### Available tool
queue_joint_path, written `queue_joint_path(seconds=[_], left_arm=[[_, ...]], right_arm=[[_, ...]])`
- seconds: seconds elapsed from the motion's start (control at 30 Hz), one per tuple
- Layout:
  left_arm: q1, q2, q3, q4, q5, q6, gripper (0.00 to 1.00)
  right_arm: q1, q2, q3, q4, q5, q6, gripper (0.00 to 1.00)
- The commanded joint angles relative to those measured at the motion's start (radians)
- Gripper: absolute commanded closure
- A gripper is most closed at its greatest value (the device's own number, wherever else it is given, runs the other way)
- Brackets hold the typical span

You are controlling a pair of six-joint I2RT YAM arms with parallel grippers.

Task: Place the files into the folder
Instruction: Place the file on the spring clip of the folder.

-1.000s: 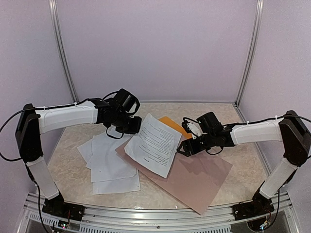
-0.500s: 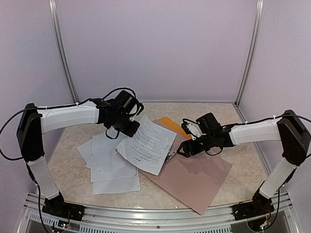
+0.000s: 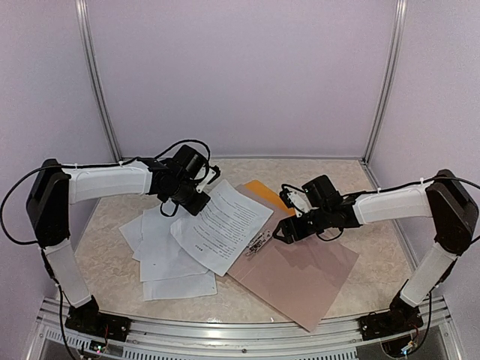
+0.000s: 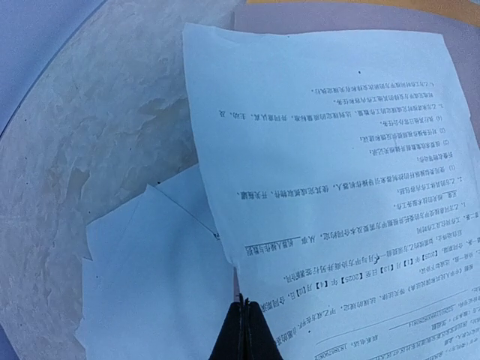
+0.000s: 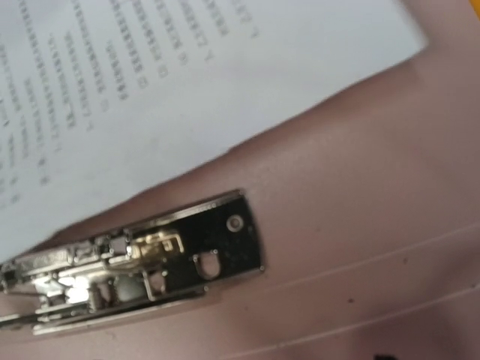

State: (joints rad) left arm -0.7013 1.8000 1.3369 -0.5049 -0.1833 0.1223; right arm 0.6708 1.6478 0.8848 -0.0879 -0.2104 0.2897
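Observation:
My left gripper (image 3: 196, 201) is shut on the back-left edge of a printed white sheet (image 3: 223, 223) and holds it slanting over the table; the left wrist view shows the closed fingertips (image 4: 244, 304) pinching that sheet (image 4: 337, 150). More loose sheets (image 3: 169, 255) lie beneath to the left. Only a corner of the orange-yellow folder (image 3: 262, 191) shows, behind the sheet. A metal clip (image 3: 259, 241) sits on the pinkish-brown flat surface (image 3: 300, 274). My right gripper (image 3: 287, 231) hovers just right of the clip (image 5: 135, 266); its jaws are not readable.
The booth's back and side walls with metal posts (image 3: 101, 97) close in the marbled table (image 3: 105, 262). The pinkish-brown surface reaches toward the front rail (image 3: 247, 330). The loose sheets also show in the left wrist view (image 4: 157, 277).
My left gripper has pulled the printed sheet left and toward the front, uncovering the metal clip on the pinkish-brown surface. The right arm has barely moved.

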Motion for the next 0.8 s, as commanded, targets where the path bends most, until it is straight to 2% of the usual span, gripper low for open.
queue_joint_path(seconds=[0.0, 0.5, 0.77], left_arm=[[0.01, -0.009, -0.022, 0.05, 0.033, 0.04, 1.0], [-0.04, 0.06, 0.007, 0.029, 0.072, -0.017, 1.0], [-0.047, 0.044, 0.066, -0.045, -0.004, -0.03, 1.0]], right_arm=[[-0.004, 0.022, -0.015, 0.023, -0.015, 0.009, 0.25], [-0.001, 0.015, -0.028, 0.024, -0.01, 0.012, 0.25], [-0.002, 0.023, -0.027, 0.031, -0.014, 0.013, 0.25]])
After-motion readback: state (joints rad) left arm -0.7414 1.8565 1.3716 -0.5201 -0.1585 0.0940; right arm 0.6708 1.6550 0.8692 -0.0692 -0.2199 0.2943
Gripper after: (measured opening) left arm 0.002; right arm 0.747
